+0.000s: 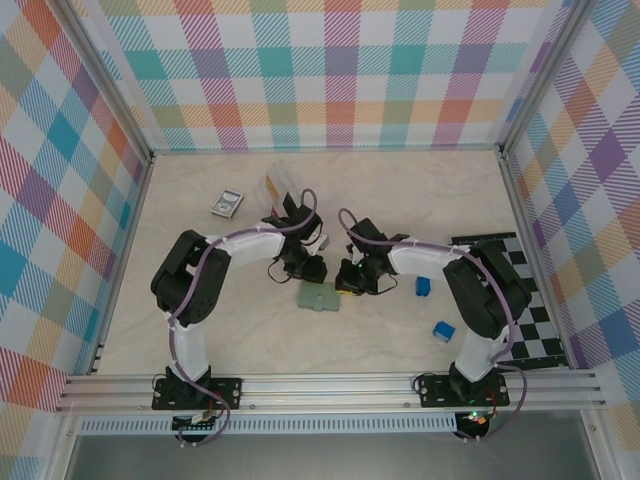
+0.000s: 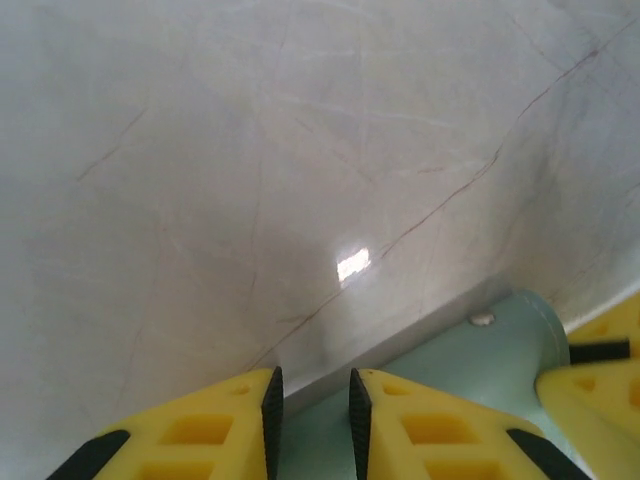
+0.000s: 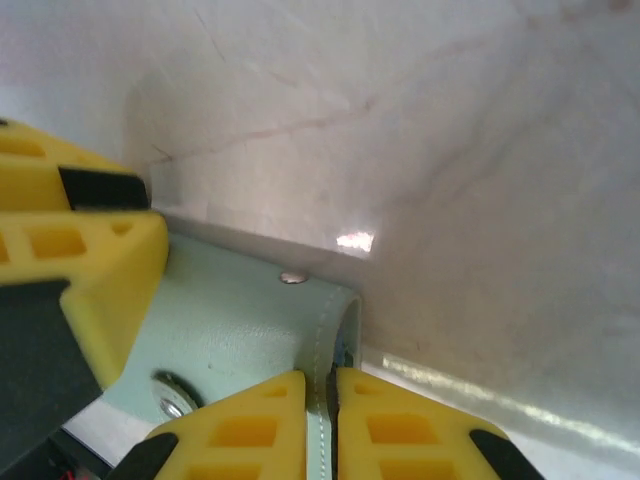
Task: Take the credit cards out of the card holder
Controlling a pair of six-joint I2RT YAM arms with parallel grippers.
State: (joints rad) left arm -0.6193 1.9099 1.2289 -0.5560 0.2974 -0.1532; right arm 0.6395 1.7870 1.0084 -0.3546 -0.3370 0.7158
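Right gripper (image 3: 320, 378) pinches a sage-green folding wallet (image 3: 240, 310) by its stitched edge, toward the marble tabletop's (image 1: 250, 340) front edge, open surface beyond. Left gripper's (image 2: 310, 385) fingers sit narrowly parted; its hold is unclear.

One sage-green card holder (image 1: 320, 297); two small blue blocks (image 1: 424, 287) (image 1: 443, 330); one grey-edged picture card (image 1: 227, 204); one checkered mat (image 1: 522, 300).

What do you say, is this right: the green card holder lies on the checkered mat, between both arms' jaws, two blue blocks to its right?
Not quite. In the top external view the card holder lies on the marbled table, not on the checkered mat at the right edge. The rest stands: between both arms' jaws, blue blocks to its right.
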